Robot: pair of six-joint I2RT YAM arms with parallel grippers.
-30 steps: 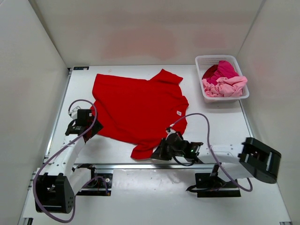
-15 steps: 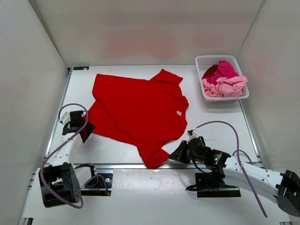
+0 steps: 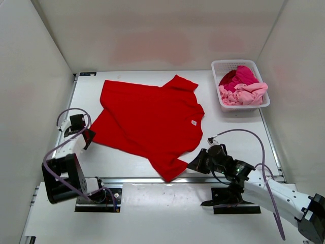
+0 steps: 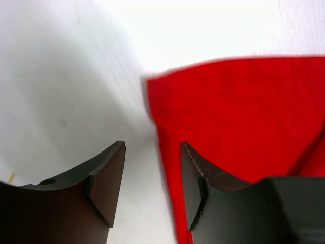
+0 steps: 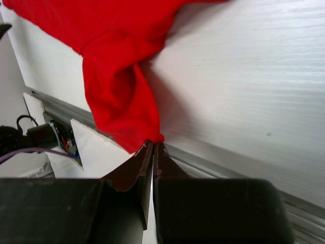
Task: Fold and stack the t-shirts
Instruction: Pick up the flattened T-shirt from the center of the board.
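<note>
One red t-shirt (image 3: 147,119) lies spread across the middle of the bench (image 3: 117,160), likely light and limp, best pinched at hems or sleeve ends; the left hand (image 4: 152,173) gapes wide at its left edge, while the right hand (image 5: 153,145) is closed tight against the lower sleeve's tip.

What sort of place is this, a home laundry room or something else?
Probably a robotics lab test cell: plain white walls box in a white table, a left arm and a right arm are bolted at its near edge, and a red t-shirt lies spread near a basket of pink shirts.
</note>
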